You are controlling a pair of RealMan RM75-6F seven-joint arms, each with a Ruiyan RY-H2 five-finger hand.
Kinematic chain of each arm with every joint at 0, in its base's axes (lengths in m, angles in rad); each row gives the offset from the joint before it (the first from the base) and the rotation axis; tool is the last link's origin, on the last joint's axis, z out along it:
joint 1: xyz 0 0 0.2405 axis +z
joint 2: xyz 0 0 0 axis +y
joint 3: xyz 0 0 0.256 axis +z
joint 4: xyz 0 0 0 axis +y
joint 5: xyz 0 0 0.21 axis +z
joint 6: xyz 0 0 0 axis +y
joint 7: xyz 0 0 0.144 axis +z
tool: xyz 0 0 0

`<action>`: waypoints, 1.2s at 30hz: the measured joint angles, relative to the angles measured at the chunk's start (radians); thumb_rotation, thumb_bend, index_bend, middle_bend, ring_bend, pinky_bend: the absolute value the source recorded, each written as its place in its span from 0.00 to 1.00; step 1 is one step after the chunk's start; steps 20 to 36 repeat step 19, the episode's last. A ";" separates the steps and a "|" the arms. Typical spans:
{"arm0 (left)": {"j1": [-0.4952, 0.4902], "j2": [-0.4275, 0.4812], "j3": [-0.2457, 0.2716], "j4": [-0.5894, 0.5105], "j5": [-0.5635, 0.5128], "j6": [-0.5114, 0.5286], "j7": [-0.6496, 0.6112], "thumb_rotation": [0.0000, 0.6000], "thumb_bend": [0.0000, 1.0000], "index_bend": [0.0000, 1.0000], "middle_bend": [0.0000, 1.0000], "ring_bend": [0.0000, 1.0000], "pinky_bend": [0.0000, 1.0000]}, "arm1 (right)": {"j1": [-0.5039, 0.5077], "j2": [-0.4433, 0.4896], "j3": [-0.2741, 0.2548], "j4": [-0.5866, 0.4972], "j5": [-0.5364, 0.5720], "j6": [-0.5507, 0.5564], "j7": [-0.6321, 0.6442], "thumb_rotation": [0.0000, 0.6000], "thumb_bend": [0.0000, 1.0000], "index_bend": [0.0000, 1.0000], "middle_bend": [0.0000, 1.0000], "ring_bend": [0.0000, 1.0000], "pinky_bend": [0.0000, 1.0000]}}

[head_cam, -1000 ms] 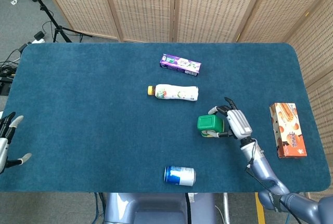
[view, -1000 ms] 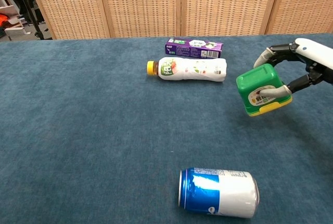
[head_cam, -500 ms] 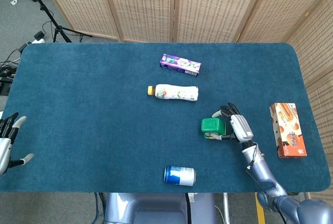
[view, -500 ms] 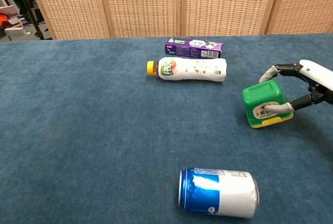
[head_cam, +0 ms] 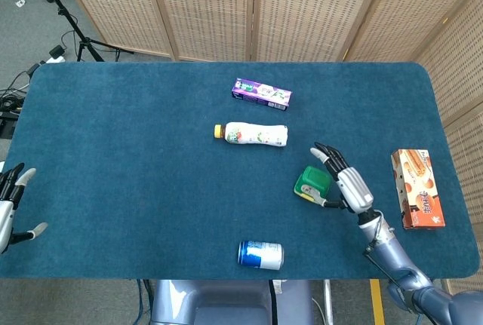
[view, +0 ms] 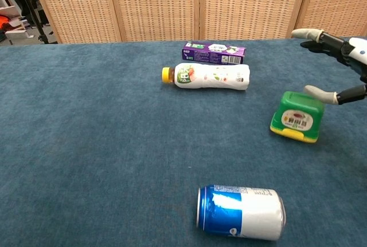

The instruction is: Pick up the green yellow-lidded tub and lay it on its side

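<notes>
The green tub [head_cam: 312, 182] [view: 297, 116] with its yellow lid stands upside down on the blue table cover, lid at the bottom. My right hand [head_cam: 346, 182] [view: 338, 63] is just right of it with fingers spread, holding nothing; one fingertip hovers close above the tub. Far off at the table's left edge, my left hand [head_cam: 10, 206] hangs with fingers apart and empty.
A white bottle [head_cam: 251, 134] and a purple box [head_cam: 261, 93] lie beyond the tub. A blue can [head_cam: 261, 255] lies on its side near the front edge. An orange snack box [head_cam: 416, 188] sits at the right edge.
My right hand lowered the tub onto the table, let go and spread its fingers, rising slightly away. The tub now stands upside down. The left hand barely shifted.
</notes>
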 measured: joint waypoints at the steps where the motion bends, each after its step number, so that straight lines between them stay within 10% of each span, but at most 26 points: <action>1: 0.000 0.000 0.000 0.000 0.001 0.001 -0.001 1.00 0.00 0.00 0.00 0.00 0.00 | -0.002 0.015 0.000 -0.024 -0.005 0.007 -0.015 1.00 0.39 0.00 0.00 0.00 0.00; 7: 0.004 0.003 0.002 -0.001 0.007 0.009 -0.007 1.00 0.00 0.00 0.00 0.00 0.00 | -0.023 0.140 -0.013 -0.210 -0.026 0.029 -0.190 1.00 0.00 0.00 0.00 0.00 0.00; 19: 0.013 -0.008 -0.006 0.005 0.004 0.036 0.013 1.00 0.00 0.00 0.00 0.00 0.00 | -0.141 0.340 -0.050 -0.468 0.039 0.027 -0.735 1.00 0.00 0.00 0.00 0.00 0.00; 36: 0.013 -0.008 -0.006 0.005 0.004 0.036 0.013 1.00 0.00 0.00 0.00 0.00 0.00 | -0.141 0.340 -0.050 -0.468 0.039 0.027 -0.735 1.00 0.00 0.00 0.00 0.00 0.00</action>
